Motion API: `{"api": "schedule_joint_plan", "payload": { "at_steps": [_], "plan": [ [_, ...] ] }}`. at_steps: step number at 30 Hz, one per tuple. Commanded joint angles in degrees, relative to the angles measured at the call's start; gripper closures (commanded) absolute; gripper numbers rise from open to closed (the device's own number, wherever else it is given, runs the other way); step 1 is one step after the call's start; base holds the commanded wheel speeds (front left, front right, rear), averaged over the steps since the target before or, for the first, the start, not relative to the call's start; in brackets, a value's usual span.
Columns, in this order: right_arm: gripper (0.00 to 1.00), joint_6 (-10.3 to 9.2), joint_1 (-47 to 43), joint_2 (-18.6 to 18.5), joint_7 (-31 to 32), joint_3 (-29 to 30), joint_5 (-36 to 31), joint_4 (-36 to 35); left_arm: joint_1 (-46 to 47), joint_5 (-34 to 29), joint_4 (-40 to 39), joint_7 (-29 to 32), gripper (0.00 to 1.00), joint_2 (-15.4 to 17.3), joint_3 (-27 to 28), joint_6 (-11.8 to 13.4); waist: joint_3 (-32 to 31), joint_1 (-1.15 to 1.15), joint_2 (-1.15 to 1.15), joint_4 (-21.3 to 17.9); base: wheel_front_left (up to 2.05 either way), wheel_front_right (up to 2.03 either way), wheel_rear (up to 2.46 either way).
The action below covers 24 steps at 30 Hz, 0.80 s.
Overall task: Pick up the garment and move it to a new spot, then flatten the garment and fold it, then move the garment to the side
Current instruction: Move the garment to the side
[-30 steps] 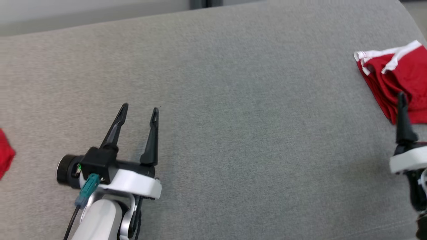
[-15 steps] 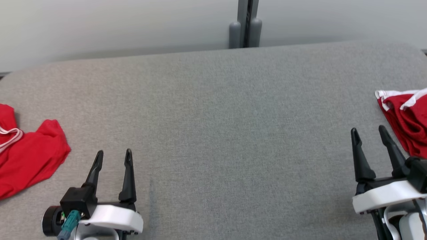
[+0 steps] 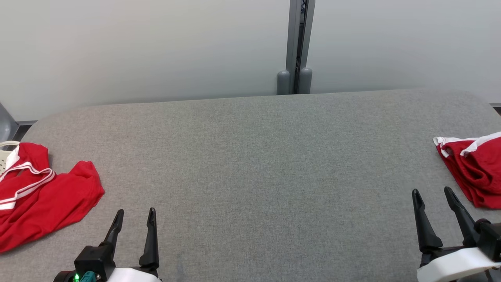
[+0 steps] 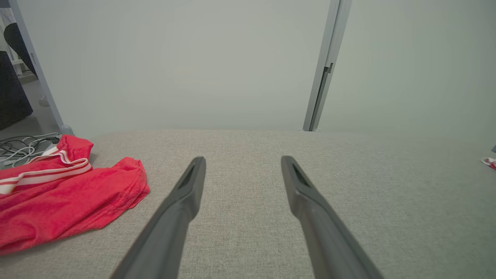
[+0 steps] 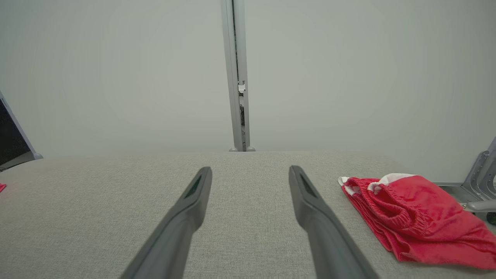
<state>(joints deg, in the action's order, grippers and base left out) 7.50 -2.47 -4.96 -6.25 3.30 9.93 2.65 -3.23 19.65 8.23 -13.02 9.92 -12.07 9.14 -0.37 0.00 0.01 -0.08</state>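
Note:
A crumpled red garment [image 3: 47,196] with white stripes lies at the left edge of the grey cloth-covered table [image 3: 254,156]; the left wrist view has it [image 4: 66,205] left of my fingers. A second red garment [image 3: 477,172] with white trim lies folded at the right edge, also in the right wrist view [image 5: 414,217]. My left gripper [image 3: 135,211] is open over bare cloth, right of the striped garment and apart from it [image 4: 243,159]. My right gripper [image 3: 431,190] is open too, just left of the trimmed garment, touching nothing [image 5: 250,168].
A pale wall runs behind the table's far edge, with a grey upright post [image 3: 297,47] at its middle. Cables [image 4: 23,141] lie on the floor past the left end. A grey metal frame [image 5: 482,182] stands beyond the right end.
The head camera has swung up and back, so the wall, the post and the left garment came into the picture. Both grippers sit lower in view and remain open.

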Motion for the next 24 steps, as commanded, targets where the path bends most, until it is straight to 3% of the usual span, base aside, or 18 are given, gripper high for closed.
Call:
{"api": "schedule_joint_plan", "payload": {
  "at_steps": [1, 24],
  "plan": [
    [0.00, 0.00, -0.7, 0.0, 0.3, 0.3, -0.4, -0.5, -0.2, 0.1, 0.1, 0.1, 0.00, 0.4, 0.0, -0.2, -0.5, 0.00, -0.01, 0.1, 0.00, 0.00, 0.00],
    [0.00, 0.00, -5.6, 1.4, 2.5, 2.4, -1.7, -5.0, -0.4, 0.9, 1.6, 0.1, 0.00, 1.4, -1.2, -0.6, -2.3, 0.00, -0.01, 0.6, 0.00, 0.00, 0.00]
  ]
}}
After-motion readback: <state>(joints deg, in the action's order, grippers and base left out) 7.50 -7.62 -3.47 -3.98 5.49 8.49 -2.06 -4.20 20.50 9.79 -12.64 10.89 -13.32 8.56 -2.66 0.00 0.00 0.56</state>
